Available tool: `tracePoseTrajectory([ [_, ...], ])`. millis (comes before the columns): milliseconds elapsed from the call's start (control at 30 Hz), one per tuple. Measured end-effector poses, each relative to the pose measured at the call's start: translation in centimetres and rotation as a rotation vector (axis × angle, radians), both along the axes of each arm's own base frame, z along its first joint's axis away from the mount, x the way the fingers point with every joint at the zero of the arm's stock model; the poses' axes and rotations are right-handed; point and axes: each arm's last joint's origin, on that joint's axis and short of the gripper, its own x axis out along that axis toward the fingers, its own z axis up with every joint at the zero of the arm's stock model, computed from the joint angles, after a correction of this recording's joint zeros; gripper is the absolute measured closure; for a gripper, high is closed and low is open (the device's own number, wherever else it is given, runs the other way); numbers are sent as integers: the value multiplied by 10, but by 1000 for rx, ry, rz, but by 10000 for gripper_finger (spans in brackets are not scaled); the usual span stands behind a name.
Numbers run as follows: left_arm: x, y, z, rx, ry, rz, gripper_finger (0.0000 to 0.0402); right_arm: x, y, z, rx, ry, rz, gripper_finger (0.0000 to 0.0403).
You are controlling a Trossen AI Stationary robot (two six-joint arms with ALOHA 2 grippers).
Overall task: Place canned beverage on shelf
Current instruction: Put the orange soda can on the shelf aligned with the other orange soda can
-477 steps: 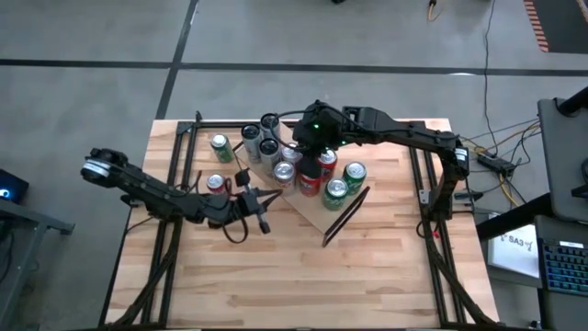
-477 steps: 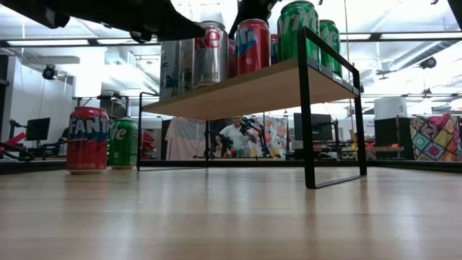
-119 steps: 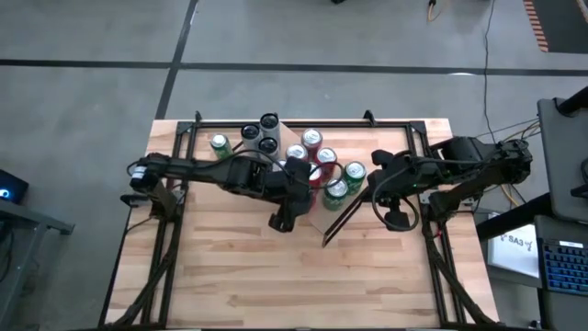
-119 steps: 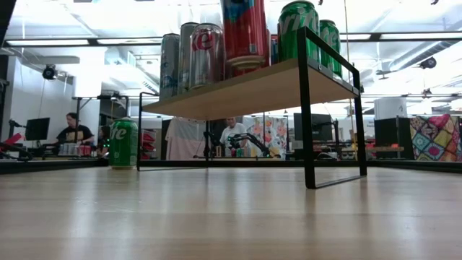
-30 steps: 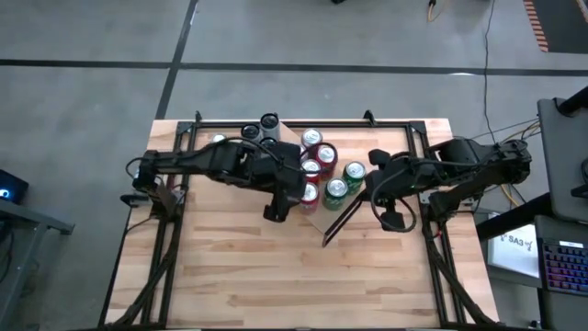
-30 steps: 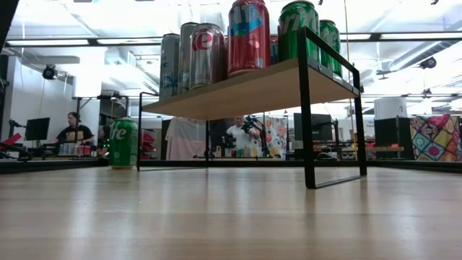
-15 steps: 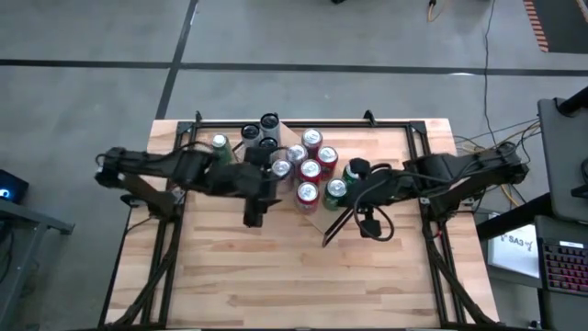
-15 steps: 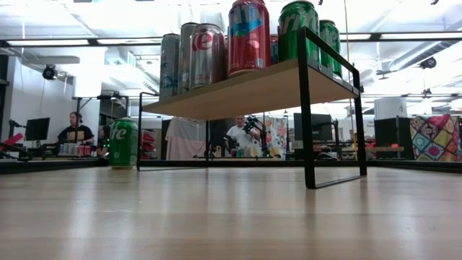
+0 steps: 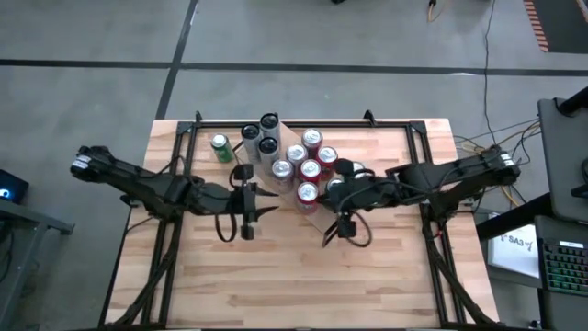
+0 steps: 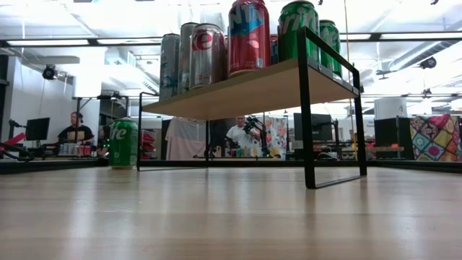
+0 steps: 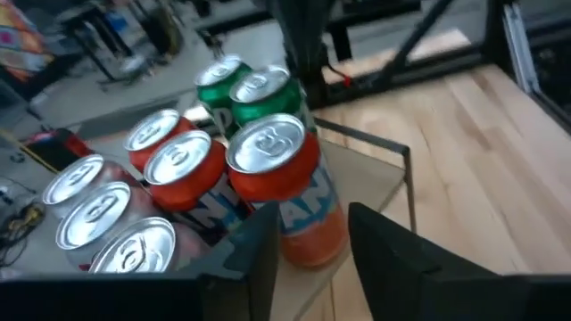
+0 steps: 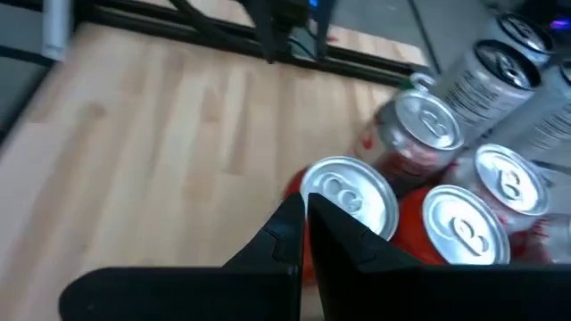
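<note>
Several cans (image 9: 296, 153) crowd the shelf (image 10: 245, 90), silver, red and green ones packed close together on its light board. Among them we see a red can (image 9: 307, 192) upright at the shelf's front edge, close to the corner post, packed in against its neighbours and free of both arms. The left claw (image 9: 250, 210) hangs over the surface (image 9: 303, 276) just beside the shelf, facing that red can but apart from it; its fingers (image 11: 259, 259) stand apart with nothing between them. The right claw (image 9: 344, 227) reaches in over the shelf's other end, by the black end frame and the green cans there, and its fingers (image 12: 285, 227) are pressed together, holding nothing. One green can (image 10: 123, 143) stands on the surface off the shelf, near its far end and well apart from both claws.
</note>
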Motion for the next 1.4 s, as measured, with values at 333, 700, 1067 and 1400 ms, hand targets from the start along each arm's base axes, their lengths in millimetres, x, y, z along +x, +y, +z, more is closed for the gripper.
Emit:
tracePoseTrajectory([
  [333, -16, -9, -22, 52, -91, 112, 342, 20, 4, -14, 18, 33, -84, 394],
  [700, -28, -11, -23, 157, -83, 84, 364, 13, 4, -20, 35, 124, -112, 394],
  [1067, -35, -6, -24, 188, -96, 114, 364, 16, 5, -24, 49, 132, -128, 394],
  [1400, -36, -6, -23, 198, -93, 111, 364, 28, 8, -33, 41, 126, -130, 394],
])
